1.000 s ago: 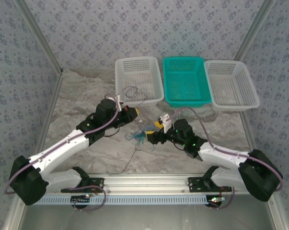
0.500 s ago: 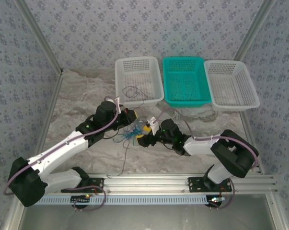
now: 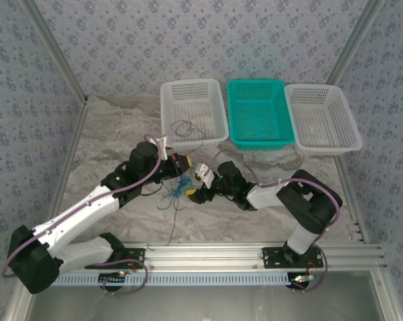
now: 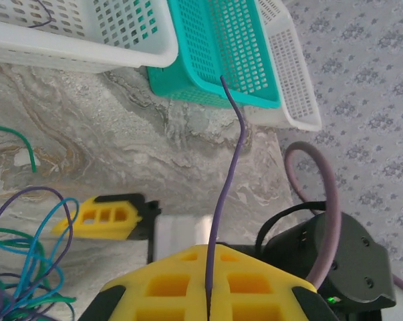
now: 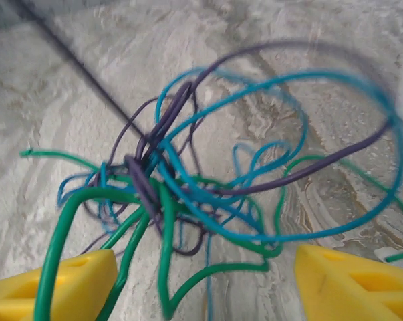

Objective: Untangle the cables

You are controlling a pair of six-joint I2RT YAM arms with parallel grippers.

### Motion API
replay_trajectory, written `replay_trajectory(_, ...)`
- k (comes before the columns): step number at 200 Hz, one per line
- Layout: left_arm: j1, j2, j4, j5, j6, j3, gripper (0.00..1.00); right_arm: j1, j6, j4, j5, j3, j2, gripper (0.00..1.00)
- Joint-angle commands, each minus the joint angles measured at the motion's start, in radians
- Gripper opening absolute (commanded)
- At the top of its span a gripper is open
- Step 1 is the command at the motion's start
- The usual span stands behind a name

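Purple strand (image 4: 219, 207) between closed left jaws, clear from the wrist; right jaws wide at cables (image 5: 162, 175).

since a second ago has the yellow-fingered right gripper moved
Yes. The right gripper has shifted left, from in line with the teal plastic basket's left edge to the left white mesh basket, toward the tangled thin cables.

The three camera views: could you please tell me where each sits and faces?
Top external: above and behind the robot, looking down on the table; left gripper and right gripper at the cables.
Left wrist: on the left gripper, shut on a purple cable, facing the teal basket.
Right wrist: between its open fingers, facing the cables.
Shared: both wrist views show the cables.
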Motion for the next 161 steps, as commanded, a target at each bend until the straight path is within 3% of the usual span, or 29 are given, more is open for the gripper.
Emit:
replay_trajectory(1,-0.009,-0.043,-0.056,-0.023,0.066,0.041,0.00,-0.051,0.134,0.104,-0.061,-0.066,-0.091,0.76)
replay_trajectory(41,-0.006,-0.021,-0.051,-0.014,0.078,0.021,0.00,-0.068,0.228,-0.079,-0.071,-0.147,-0.358,0.81)
replay_trajectory(51,-0.006,-0.009,-0.050,-0.018,0.079,0.013,0.00,-0.083,0.288,-0.114,-0.068,-0.150,-0.401,0.87)
replay_trajectory(64,-0.007,0.007,-0.049,-0.025,0.072,0.000,0.00,-0.112,0.386,-0.146,-0.084,-0.134,-0.413,0.88)
replay_trajectory(97,-0.007,0.012,0.009,-0.015,0.038,-0.049,0.00,-0.178,0.667,-0.141,-0.193,-0.054,-0.271,0.85)
replay_trajectory(161,-0.007,-0.023,0.002,-0.024,0.042,-0.049,0.00,-0.162,0.780,0.067,-0.270,0.034,0.057,0.81)
